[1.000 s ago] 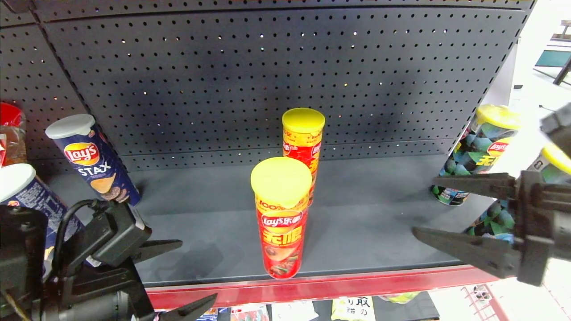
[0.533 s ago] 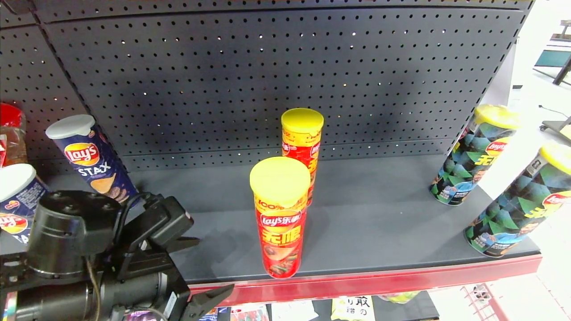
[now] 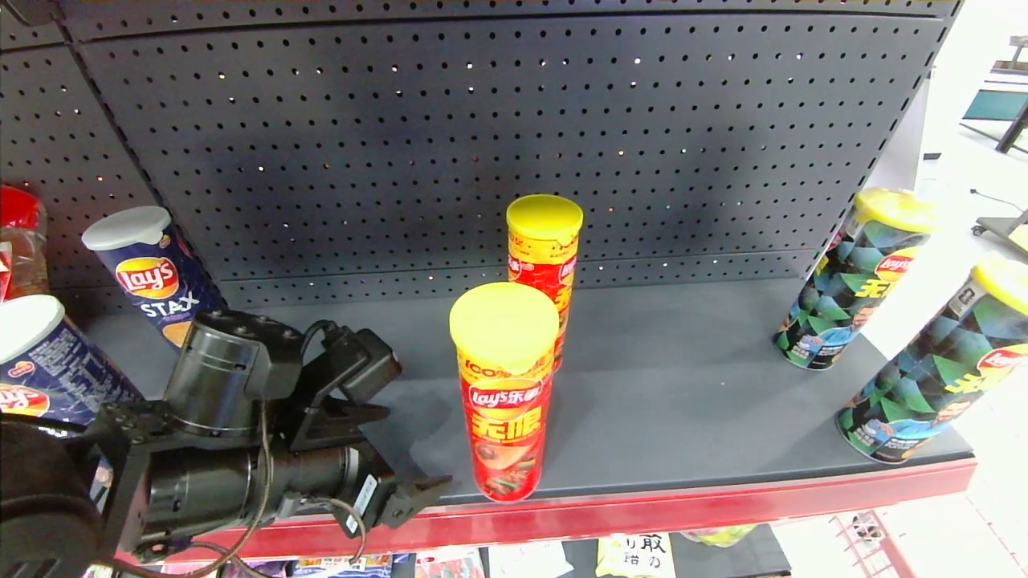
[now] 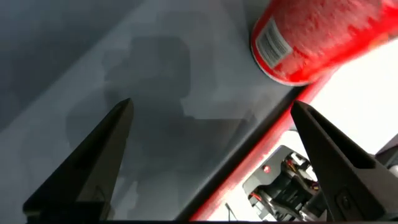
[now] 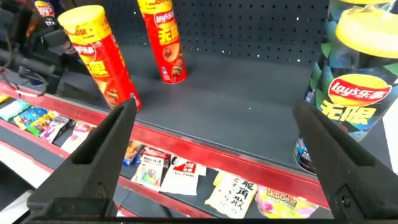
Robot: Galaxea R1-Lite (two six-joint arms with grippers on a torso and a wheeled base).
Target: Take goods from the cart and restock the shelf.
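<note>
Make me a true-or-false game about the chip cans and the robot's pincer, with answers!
1. The front red can and the back red can both have yellow lids. True.
2. The left pincer is squeezing the front red can. False: it is open and empty, near that can.
3. The back blue can has a white lid. True.
4. The front red can lies on its side. False: it stands upright by the shelf's red edge.

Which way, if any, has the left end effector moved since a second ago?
Yes. The left end effector has moved right along the shelf's red edge, closer to the front red can.
</note>
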